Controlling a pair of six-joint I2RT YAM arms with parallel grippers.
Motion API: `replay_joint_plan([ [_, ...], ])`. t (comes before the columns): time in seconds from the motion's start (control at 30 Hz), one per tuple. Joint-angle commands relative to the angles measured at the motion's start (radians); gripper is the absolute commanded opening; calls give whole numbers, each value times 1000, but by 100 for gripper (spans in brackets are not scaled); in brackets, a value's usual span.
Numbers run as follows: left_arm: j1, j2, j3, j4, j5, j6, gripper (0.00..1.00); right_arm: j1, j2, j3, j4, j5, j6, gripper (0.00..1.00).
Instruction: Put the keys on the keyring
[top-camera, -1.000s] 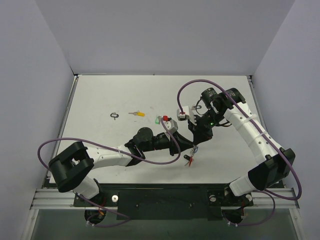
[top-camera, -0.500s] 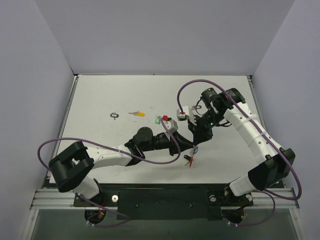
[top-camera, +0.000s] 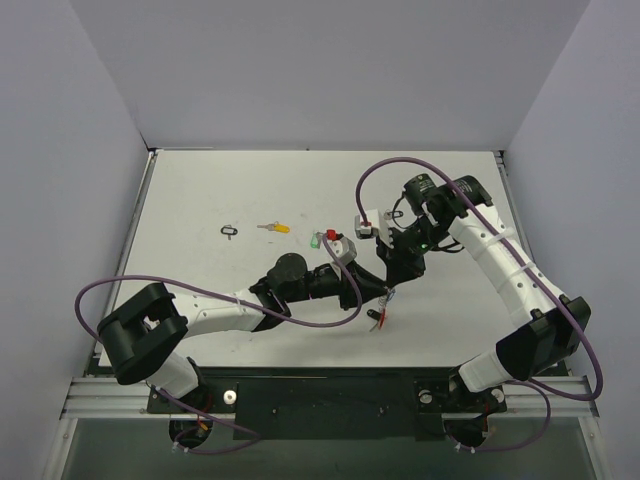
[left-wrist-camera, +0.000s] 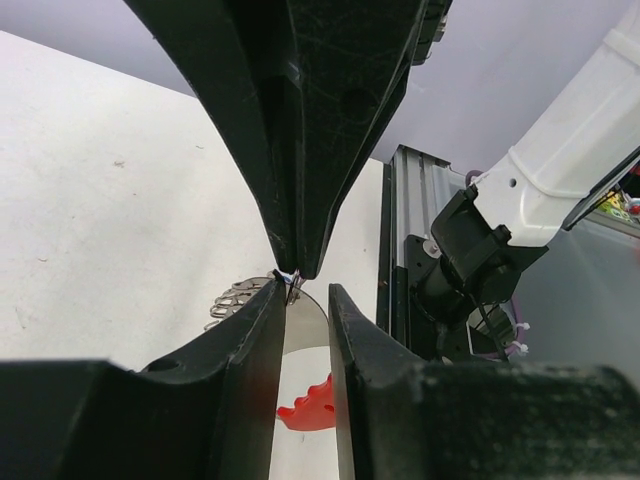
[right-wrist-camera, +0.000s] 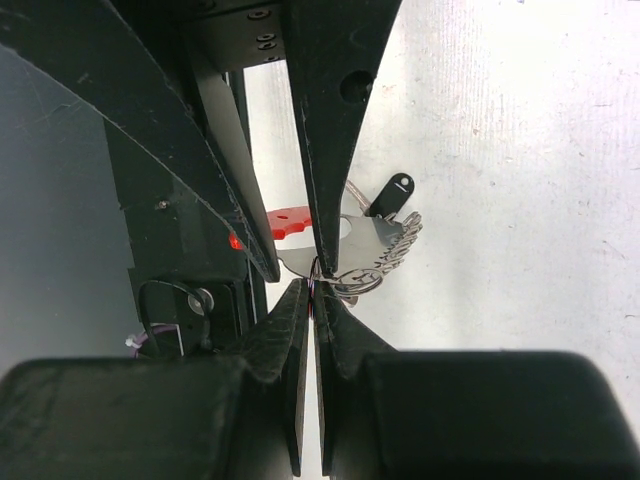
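Note:
The keyring (top-camera: 377, 318) hangs between both grippers at the table's middle front: a silver plate (right-wrist-camera: 370, 235), a beaded chain (left-wrist-camera: 235, 297) and a red tag (left-wrist-camera: 312, 410). My left gripper (left-wrist-camera: 305, 295) has its jaws narrowly apart with nothing held between them. My right gripper (right-wrist-camera: 318, 290) meets it from the opposite side, pinched shut on a thin blue-tagged key at the ring (right-wrist-camera: 357, 281). A black tag (right-wrist-camera: 391, 194) lies by the plate. A yellow-tagged key (top-camera: 273, 228) and a green-tagged key (top-camera: 316, 240) lie on the table.
A small black loop tag (top-camera: 230, 231) lies at the left of the white table (top-camera: 200, 190). A metal rail (top-camera: 330, 385) runs along the near edge. Purple cables loop off both arms. Grey walls enclose three sides.
Both grippers and the hanging keyring have barely moved. The left jaws are slightly wider apart; the right grip stays the same.

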Motion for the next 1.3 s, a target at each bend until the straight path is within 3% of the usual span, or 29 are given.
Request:
replay_joint_plan([
  [0.0,-4,-10,36,27,-18,-6,31,-6,-18,-6,-16,-29,6,0],
  [0.17,-6,2,45,31,-18,-14,15,-6,-18,-6,-17,-34,6,0],
  [0.27,-4,7,52,31,-14,-19,0,-6,-17,-8,-17,-35,6,0],
  [0.5,-6,-16,-2,103,-66,-42,0,-20,-14,-12,0,-47,22,0],
  [0.67,-6,-31,-48,180,-141,-71,0,-55,-14,-34,12,-98,37,11],
  [0.9,-6,-31,-79,231,-169,-83,0,-75,-3,-42,21,-136,46,15],
  [1.07,-6,-42,-91,248,-167,-80,0,-92,5,-54,36,-169,43,25],
  [1.27,-6,-54,-103,254,-162,-74,0,-112,9,-69,12,-219,-76,27],
])
